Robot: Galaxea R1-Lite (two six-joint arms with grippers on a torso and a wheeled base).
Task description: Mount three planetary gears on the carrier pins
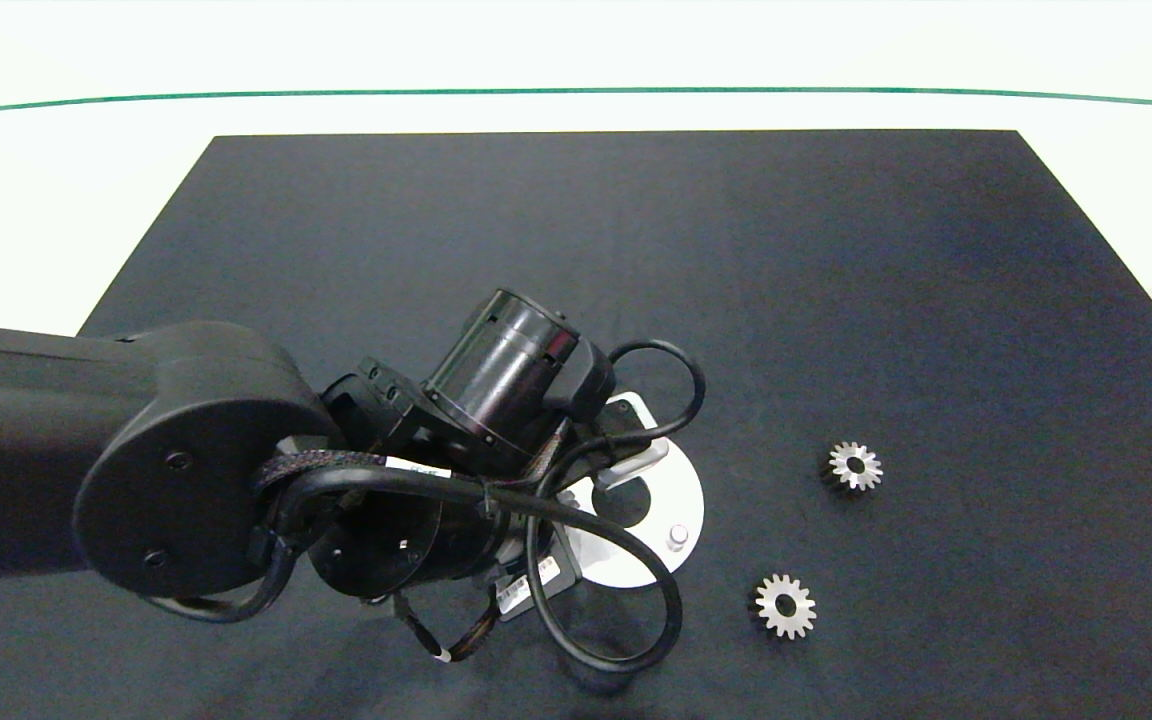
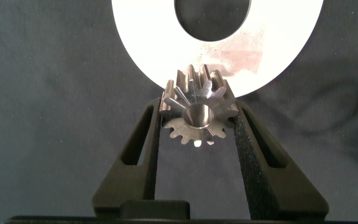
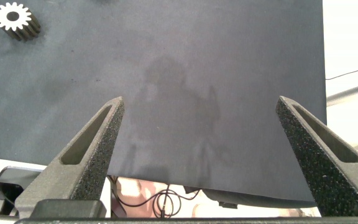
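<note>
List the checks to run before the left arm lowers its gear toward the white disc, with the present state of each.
1. Gear held: ok. The left end effector is shut on a gear, a finger pad on each side.
2. Gear level: not ok. It sits tilted, its bore facing the wrist camera.
3. Gear over the white disc: ok. The wrist view shows it at the disc's edge.
4. Bore lined up with a pin: cannot tell. One pin shows in the head view; the arm hides the rest.
5. Spare gears: ok. Two spare gears lie on the mat, off the disc.
6. Right end effector: ok, open over bare mat.
</note>
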